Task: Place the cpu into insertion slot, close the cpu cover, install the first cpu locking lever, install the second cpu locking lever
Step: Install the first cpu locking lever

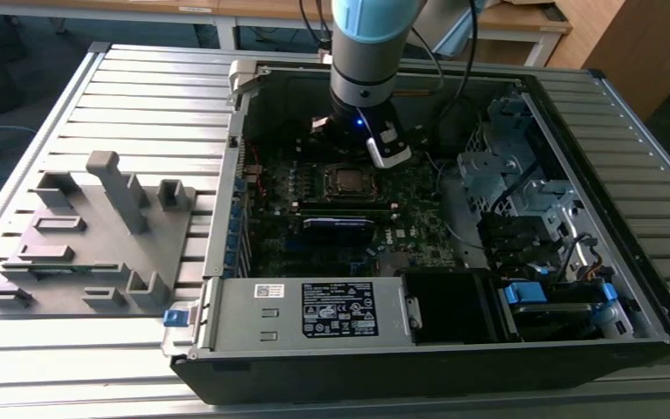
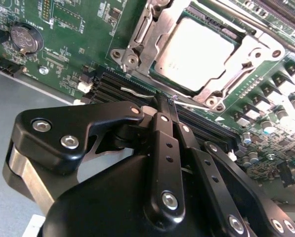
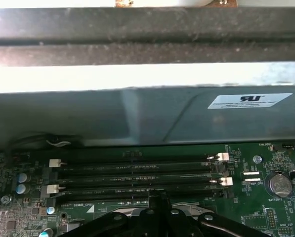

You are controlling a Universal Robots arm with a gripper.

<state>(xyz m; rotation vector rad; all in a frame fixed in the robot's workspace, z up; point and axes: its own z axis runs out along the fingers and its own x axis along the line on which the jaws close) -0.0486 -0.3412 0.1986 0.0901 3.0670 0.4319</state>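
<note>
The cpu lies flat in the insertion slot, its silvery top showing through the window of the cpu cover, which is folded down over it. In the exterior view the cpu sits mid-board, with my gripper just behind it inside the case. In the second wrist view my gripper is shut, its black fingertips right at a thin wire locking lever that runs along the socket's near side. A second lever rod lies along the opposite side. My fingertips also show over the socket's edge in the first wrist view.
Black memory slots lie between the socket and the grey case wall. A coin cell sits on the green board. The power supply and drive cage crowd the case. A grey fixture plate stands on the exterior view's left.
</note>
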